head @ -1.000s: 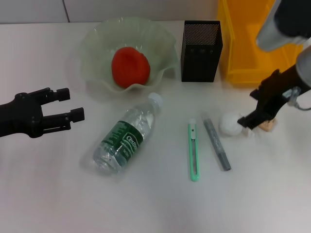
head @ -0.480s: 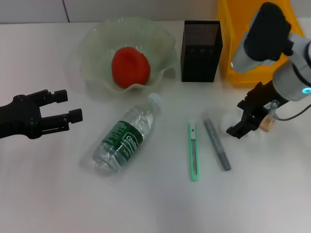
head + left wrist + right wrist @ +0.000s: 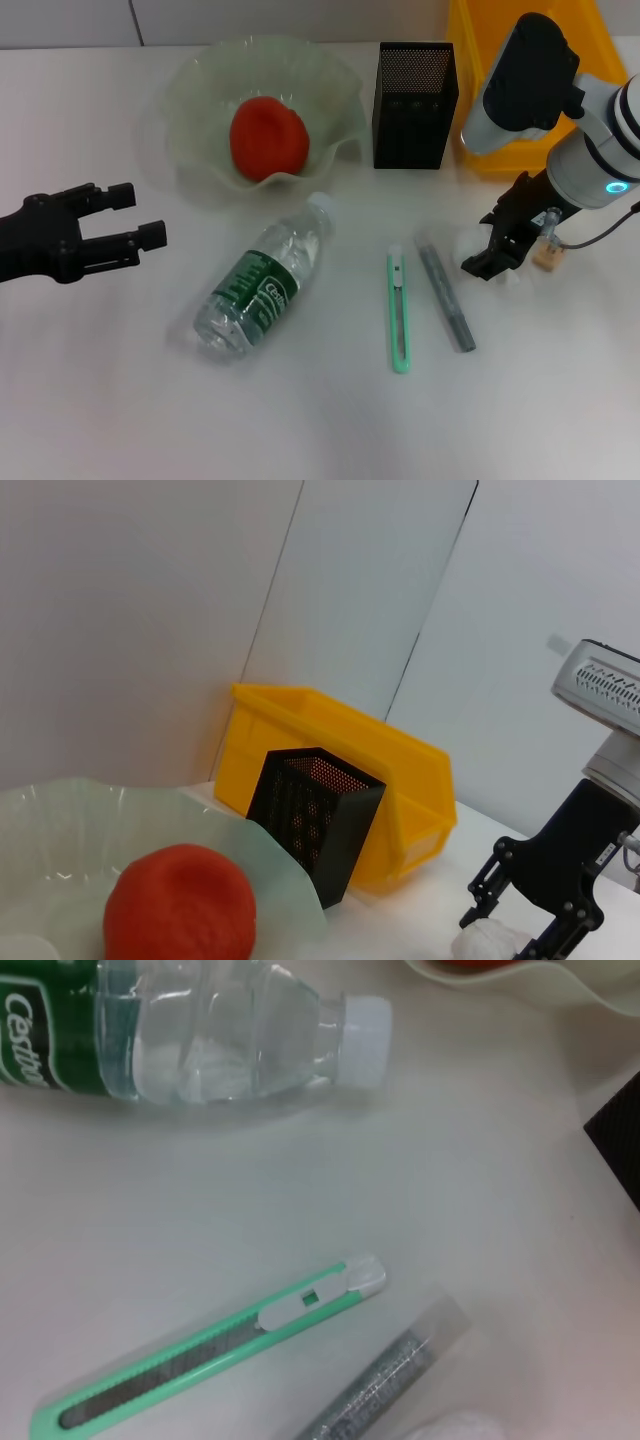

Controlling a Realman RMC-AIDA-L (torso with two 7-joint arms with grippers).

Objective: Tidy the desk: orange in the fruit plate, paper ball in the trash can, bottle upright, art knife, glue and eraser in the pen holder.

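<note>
Head view has the crumpled white paper ball (image 3: 472, 252) sitting on the bench (image 3: 300, 420) just right of the glue stick, a lumpy round wad with no real long axis. The right gripper (image 3: 497, 251) is down over it, black fingers (image 3: 478, 265) spread apart on either side, not clamped on it yet as far as I can tell. A small tan eraser (image 3: 548, 258) lies just past it.

The grey glue stick (image 3: 446, 297) and the green plastic art knife (image 3: 399, 311) lie side by side, long axes running toward the black mesh pen holder (image 3: 414, 91). The clear bottle (image 3: 263, 277) lies on its side, white cap aimed up-right at the wavy glass fruit plate (image 3: 190, 130) holding the orange (image 3: 267, 137). The yellow trash can (image 3: 480, 110) is behind.

The left gripper (image 3: 130, 218) hovers far left, fingers apart.
</note>
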